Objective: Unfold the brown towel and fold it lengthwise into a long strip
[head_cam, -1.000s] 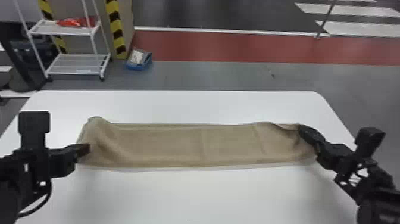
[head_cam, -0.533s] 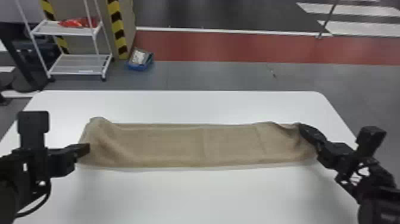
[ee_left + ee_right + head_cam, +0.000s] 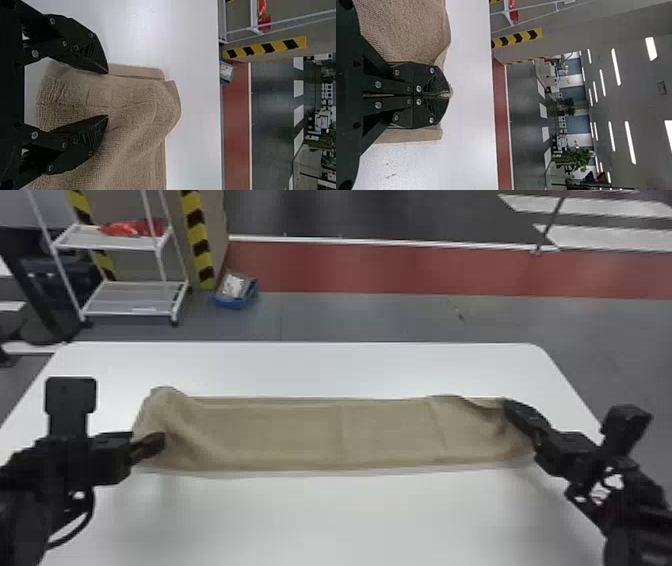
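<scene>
The towel (image 3: 300,435) lies in a long strip across the white table (image 3: 350,520), rumpled at its left end. There the left gripper (image 3: 150,447) has its fingers spread over the cloth, while the right gripper (image 3: 517,415) (at the far corner of the other end) pinches the towel between closed fingers.

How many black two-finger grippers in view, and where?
2. Left gripper: at the left end of the brown terry-cloth towel, fingers open. Right gripper: at the towel's right end, shut on cloth near the far corner.
</scene>
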`<state>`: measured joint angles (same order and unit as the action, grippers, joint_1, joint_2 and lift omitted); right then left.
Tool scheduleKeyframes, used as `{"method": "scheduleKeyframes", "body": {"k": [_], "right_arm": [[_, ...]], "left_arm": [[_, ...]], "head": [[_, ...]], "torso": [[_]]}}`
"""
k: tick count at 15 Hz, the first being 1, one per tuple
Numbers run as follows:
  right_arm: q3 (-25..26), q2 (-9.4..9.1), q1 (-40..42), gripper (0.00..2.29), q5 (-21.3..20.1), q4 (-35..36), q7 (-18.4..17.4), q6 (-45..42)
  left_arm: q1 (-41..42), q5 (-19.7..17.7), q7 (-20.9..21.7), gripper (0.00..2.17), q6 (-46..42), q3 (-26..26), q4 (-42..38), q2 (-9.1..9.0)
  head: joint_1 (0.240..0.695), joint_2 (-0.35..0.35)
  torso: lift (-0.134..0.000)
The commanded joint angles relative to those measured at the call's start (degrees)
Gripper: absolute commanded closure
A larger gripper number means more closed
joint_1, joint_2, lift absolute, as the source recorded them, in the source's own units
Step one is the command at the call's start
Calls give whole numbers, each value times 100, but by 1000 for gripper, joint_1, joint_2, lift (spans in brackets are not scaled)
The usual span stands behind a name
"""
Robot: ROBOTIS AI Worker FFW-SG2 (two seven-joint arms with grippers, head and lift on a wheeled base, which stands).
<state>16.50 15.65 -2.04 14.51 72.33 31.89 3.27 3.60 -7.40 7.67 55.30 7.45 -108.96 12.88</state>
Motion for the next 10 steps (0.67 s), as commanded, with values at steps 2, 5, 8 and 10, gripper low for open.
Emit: {"method": "scheduleKeyframes", "body": {"k": [2,5,8,10], "right_arm": [[20,17,19,1416,8,9,2,3],[20,35,1,1416,8,1,10,21],[20,35,-16,1416,8,9,10,56],[11,35,-43,1416,0,9,2,91]], "left_arm": [[9,125,-37,559,-85,-16,42,21],[53,116,-29,1025,-85,-7,6,21],[79,99,33,1207,38,-16,-46,21],[88,46,50,1393,38,10,-143,21]], "head": [[695,-68],[695,-64],[695,-66],[695,-69]], "torso": [[-123],[-123],[-123],[-123]]}}
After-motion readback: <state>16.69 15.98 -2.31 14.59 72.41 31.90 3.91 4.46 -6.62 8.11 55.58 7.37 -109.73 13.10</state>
